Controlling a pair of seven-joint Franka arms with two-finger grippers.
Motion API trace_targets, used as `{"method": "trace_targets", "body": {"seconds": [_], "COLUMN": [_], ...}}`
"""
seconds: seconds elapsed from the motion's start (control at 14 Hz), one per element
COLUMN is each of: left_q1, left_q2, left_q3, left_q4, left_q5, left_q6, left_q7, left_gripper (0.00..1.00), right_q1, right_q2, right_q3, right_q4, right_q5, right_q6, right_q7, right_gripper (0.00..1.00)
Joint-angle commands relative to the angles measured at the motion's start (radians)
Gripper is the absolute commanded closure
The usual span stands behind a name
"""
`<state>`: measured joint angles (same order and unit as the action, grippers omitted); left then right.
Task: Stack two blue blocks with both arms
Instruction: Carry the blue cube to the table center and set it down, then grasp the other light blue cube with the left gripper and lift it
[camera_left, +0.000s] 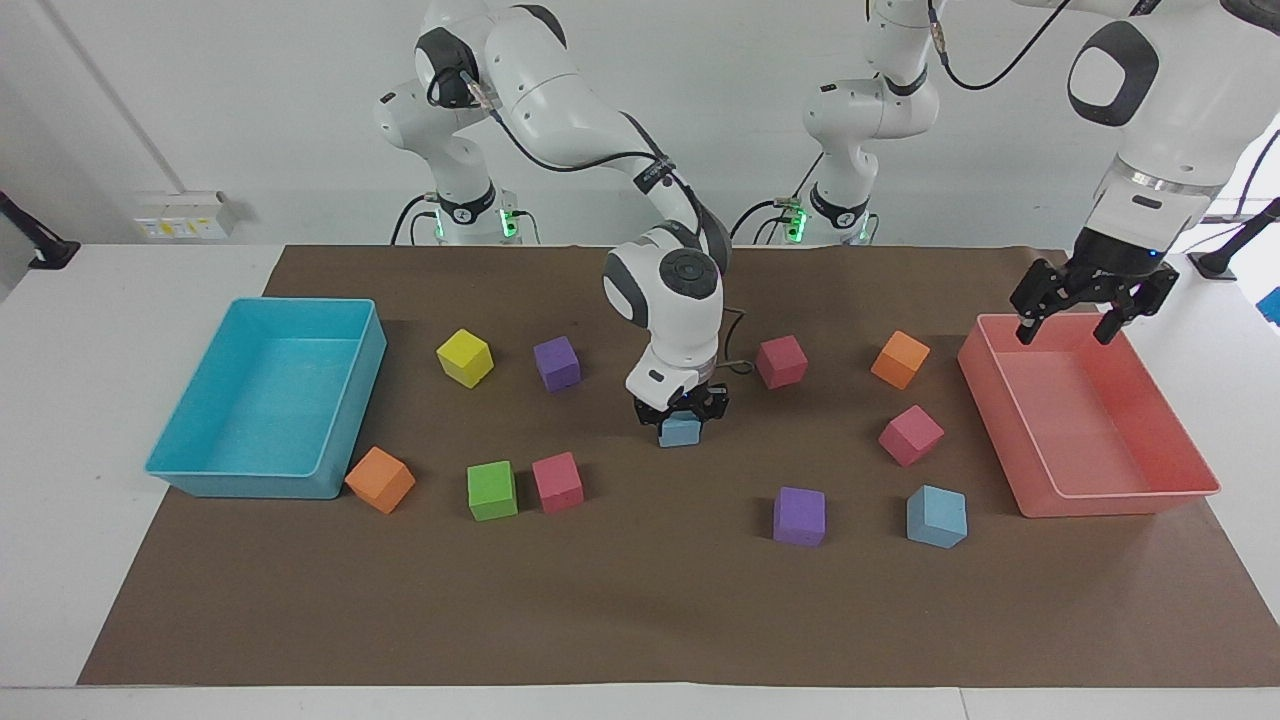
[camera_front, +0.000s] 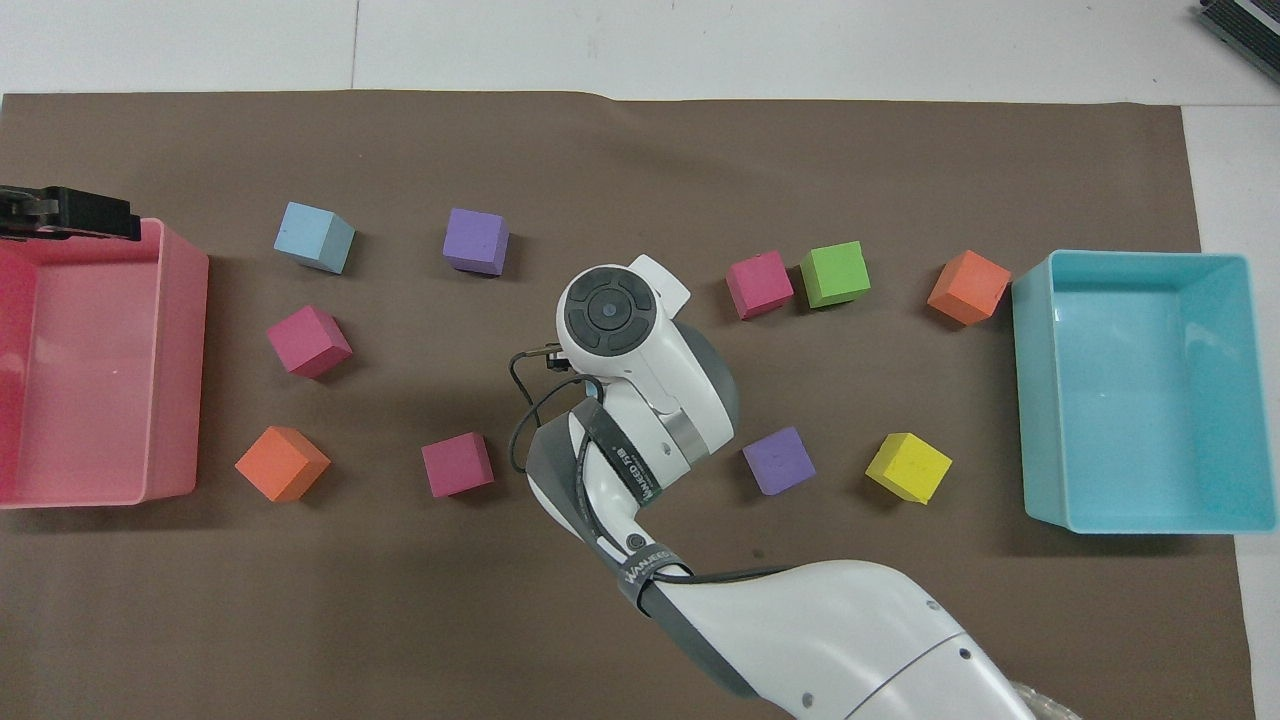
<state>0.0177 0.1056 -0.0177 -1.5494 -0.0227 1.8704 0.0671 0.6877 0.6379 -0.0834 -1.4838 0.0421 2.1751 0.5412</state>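
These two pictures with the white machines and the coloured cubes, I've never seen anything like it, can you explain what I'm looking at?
They show one moment from two cameras. One camera faces the machines across the table; the other looks down from above their end.

The machines are two white robot arms, each ending in a black two-finger claw. The right claw is shut on a blue block in the middle of the brown mat. The left claw hangs open over the pink tray.

A second blue block sits on the mat beside that tray, with purple, pink, orange, green and yellow cubes scattered around. A turquoise tray stands at the right arm's end.

The job is to stack the two blue blocks; that is not yet done.
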Motion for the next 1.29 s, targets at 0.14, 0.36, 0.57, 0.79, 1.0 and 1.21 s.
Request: {"method": "trace_targets", "body": {"seconds": [0.14,0.36,0.57,0.79,1.0,1.21], "left_q1": [-0.034,-0.05,-0.082,-0.091,-0.087,-0.082], "left_q2": [0.172,0.242,0.305,0.356,0.397,0.416], "left_q3": [0.013,0.012,0.015,0.012,0.01,0.01], "left_q4": [0.178,0.189,0.193,0.192,0.178,0.149], "left_q5": [0.0,0.007,0.015,0.021,0.017,0.007], "left_q6": [0.002,0.062,0.111,0.153,0.21,0.248], "left_q7": [0.019,0.019,0.017,0.017,0.019,0.028], "left_gripper": [0.0,0.0,0.0,0.0,0.0,0.0], "right_q1": [-0.008,-0.02,-0.053,-0.112,-0.19,-0.226], "right_q2": [-0.038,-0.107,-0.168,-0.173,-0.173,-0.179], "right_q3": [0.007,0.005,0.007,0.008,0.008,0.008], "right_q4": [-0.03,-0.033,-0.085,-0.121,-0.153,-0.179], "right_q5": [-0.013,-0.013,0.007,0.273,0.486,0.59], "right_q6": [0.005,-0.041,-0.035,-0.012,0.011,0.012], "right_q7": [-0.018,-0.021,-0.02,-0.225,-0.495,-0.645], "right_gripper": [0.0,0.0,0.0,0.0,0.0,0.14]}}
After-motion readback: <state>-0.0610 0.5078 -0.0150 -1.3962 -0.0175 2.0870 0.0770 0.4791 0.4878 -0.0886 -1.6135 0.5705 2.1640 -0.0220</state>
